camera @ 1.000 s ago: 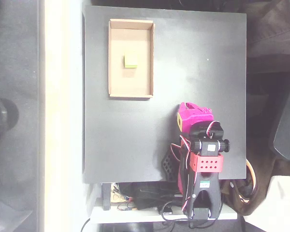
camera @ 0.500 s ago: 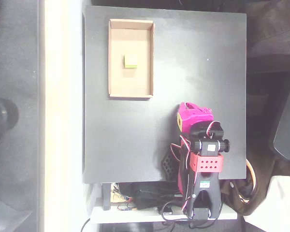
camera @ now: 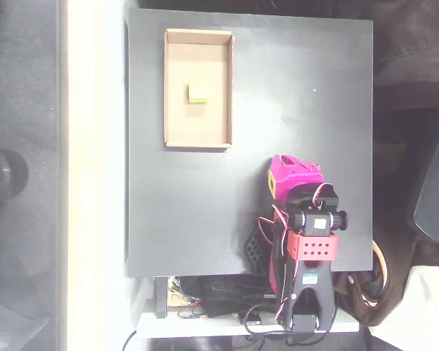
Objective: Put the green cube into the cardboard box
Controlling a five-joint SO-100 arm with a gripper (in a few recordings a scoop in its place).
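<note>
- Black square table (camera: pixel 205 205) filling the middle of the overhead view, matte, with a pale strip of floor along its left side and dark shapes beyond its right edge.
- Robot arm (camera: pixel 307 270) folded up at the table's lower right corner: black and red body parts, red block with small holes, looped wires, base hanging off the near edge.
- Tan cardboard box (camera: pixel 174 110) lying flat in the table's upper left part, long side running up and down the picture, low walls all round, light brown floor, well apart from the arm.
- Tangle of cables and small electronics (camera: pixel 205 300) just below the table's near edge, left of the arm's base.
- Magenta gripper (camera: pixel 293 174) at the arm's upper tip, tucked in close to the arm and resting above the table, with a small yellow patch on its left side; fingers bunched together from above and possibly closed, but cannot tell from this angle; nothing seen held in it.
- Green cube (camera: pixel 198 93) sitting inside the cardboard box, on the floor of the box a little above the middle, clear of all four walls, far up and left of the gripper.
</note>
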